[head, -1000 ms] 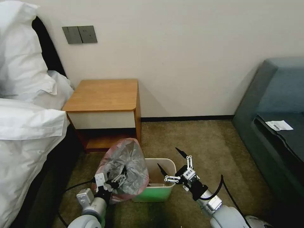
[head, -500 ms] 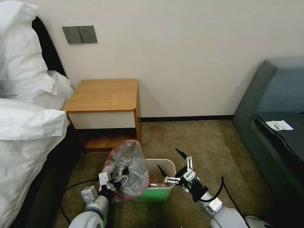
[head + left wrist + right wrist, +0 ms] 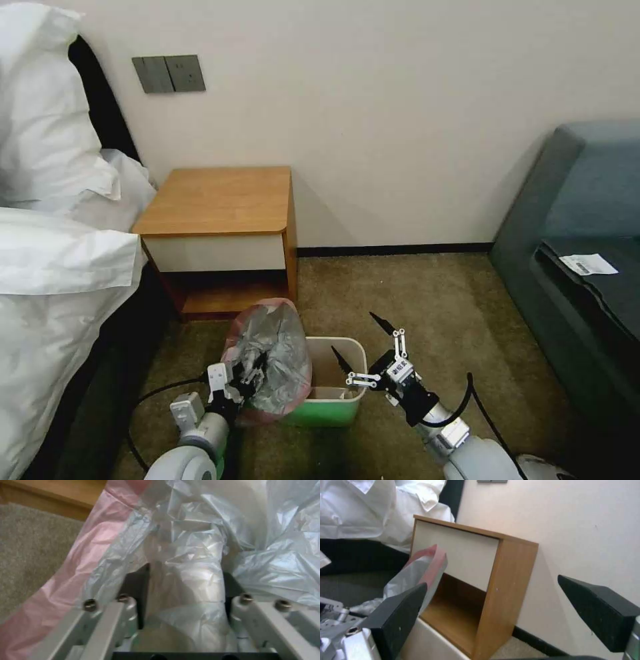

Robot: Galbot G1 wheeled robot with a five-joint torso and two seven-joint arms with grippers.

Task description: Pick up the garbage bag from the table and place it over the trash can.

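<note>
**Bag at the bin's left end**

The left pincer (image 3: 248,377) is closing on a fold of the bag (image 3: 270,357), low at the front left of the bin (image 3: 330,407). In the left wrist view its fingers (image 3: 135,597) stand apart with bunched grey plastic (image 3: 190,580) between them, with the pink band (image 3: 83,562) running past on one side. The bag stands up as a crumpled mound over the bin's left end, its pink rim arching at the top; the bin's right half is uncovered and shows its cream inside.

The right pincer (image 3: 360,340) is spread wide and holds nothing, one fingertip over the bin's open part, the other out over the carpet (image 3: 427,300). From the right wrist view its two dark fingers (image 3: 400,615) stand well apart, with the bag (image 3: 416,572) beside one of them.

The bedside table (image 3: 217,200) stands against the wall behind the bin, its top bare, with the bed (image 3: 53,267) to its left.
</note>
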